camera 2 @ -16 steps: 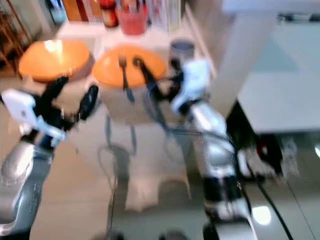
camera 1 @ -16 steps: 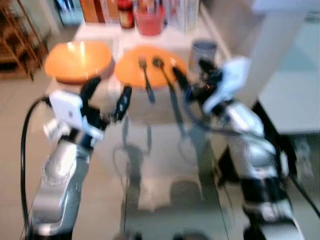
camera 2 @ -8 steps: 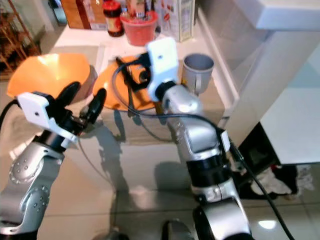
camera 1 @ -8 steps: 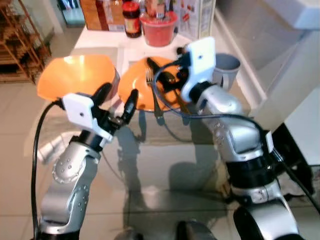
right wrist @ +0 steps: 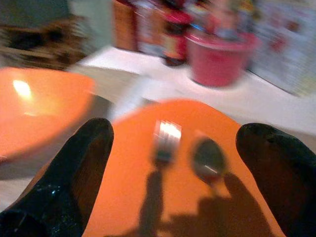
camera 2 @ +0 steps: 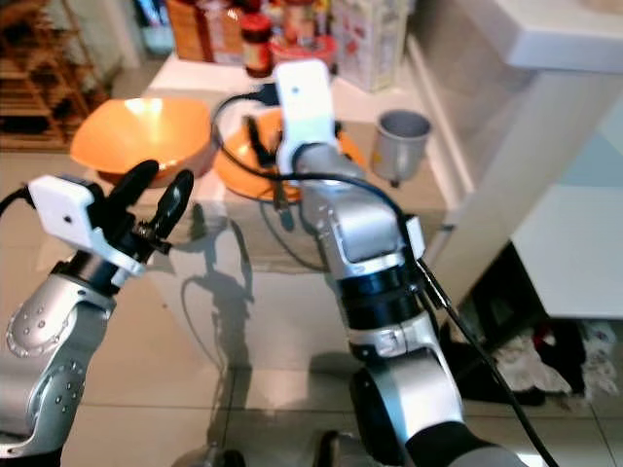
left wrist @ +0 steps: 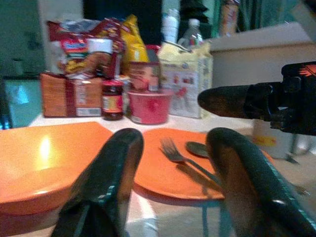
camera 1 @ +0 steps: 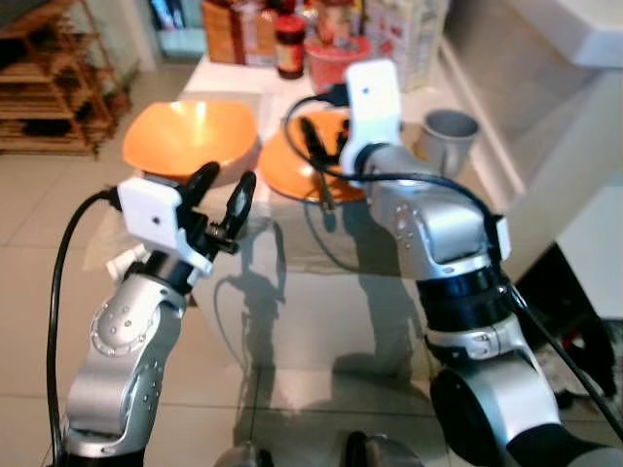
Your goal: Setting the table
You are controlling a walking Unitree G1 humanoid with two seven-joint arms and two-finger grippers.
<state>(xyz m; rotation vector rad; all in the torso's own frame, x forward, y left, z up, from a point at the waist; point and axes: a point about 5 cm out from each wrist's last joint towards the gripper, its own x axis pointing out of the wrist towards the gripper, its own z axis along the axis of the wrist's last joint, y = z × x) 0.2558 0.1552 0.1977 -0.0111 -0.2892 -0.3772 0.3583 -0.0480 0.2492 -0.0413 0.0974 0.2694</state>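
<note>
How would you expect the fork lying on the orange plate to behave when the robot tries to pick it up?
The fork looks like thin shiny metal, so probably stiff, light and rather slippery between the right gripper's wide-open jaws. It lies flat on the smooth orange plate, so it may skid instead of lifting. The spoon sits close beside it and could get nudged.

I see my left gripper (camera 1: 222, 197) raised near an orange bowl (camera 1: 190, 138), jaws apart. My right gripper (camera 1: 321, 139) reaches over an orange plate (camera 1: 292, 170) on the table (camera 1: 321, 243) (a grey cup (camera 1: 448, 131) stands just beside the plate).
</note>
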